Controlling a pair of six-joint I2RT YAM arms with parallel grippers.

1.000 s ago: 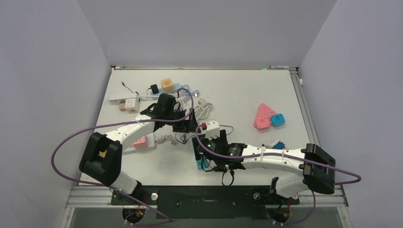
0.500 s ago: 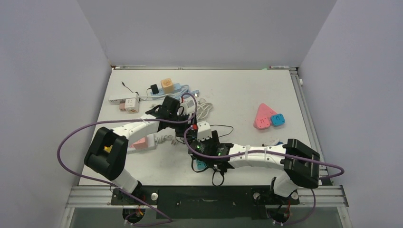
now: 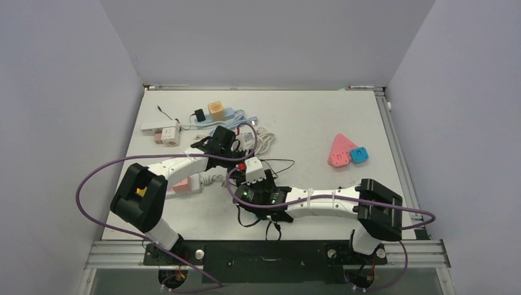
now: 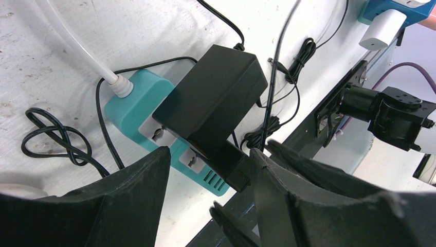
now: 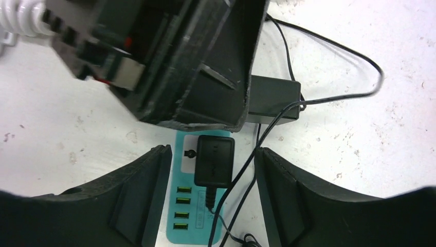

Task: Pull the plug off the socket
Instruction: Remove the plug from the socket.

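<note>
A teal socket strip (image 4: 131,98) (image 5: 187,216) lies on the white table under both grippers and is hidden in the top view. A large black adapter (image 4: 211,98) (image 5: 272,98) and a small black plug (image 4: 234,164) (image 5: 215,160) sit in it. My left gripper (image 4: 210,154) (image 3: 236,158) is open; the small plug's end is next to its right finger, with a gap to the left finger. My right gripper (image 5: 212,154) (image 3: 252,181) is open, its fingers astride the strip and small plug, just below the left gripper's body (image 5: 180,62).
Thin black cables (image 4: 51,136) and a white cord (image 4: 77,46) trail around the strip. A pink triangular socket (image 3: 340,150) and a blue cube (image 3: 359,155) lie to the right. An orange cube (image 3: 215,109), a white strip (image 3: 150,129) and a coiled white cable (image 3: 264,141) lie at the back left.
The right arm has moved a little to the left, its gripper still beside the left one over the strip. The jaws of both grippers have narrowed.
</note>
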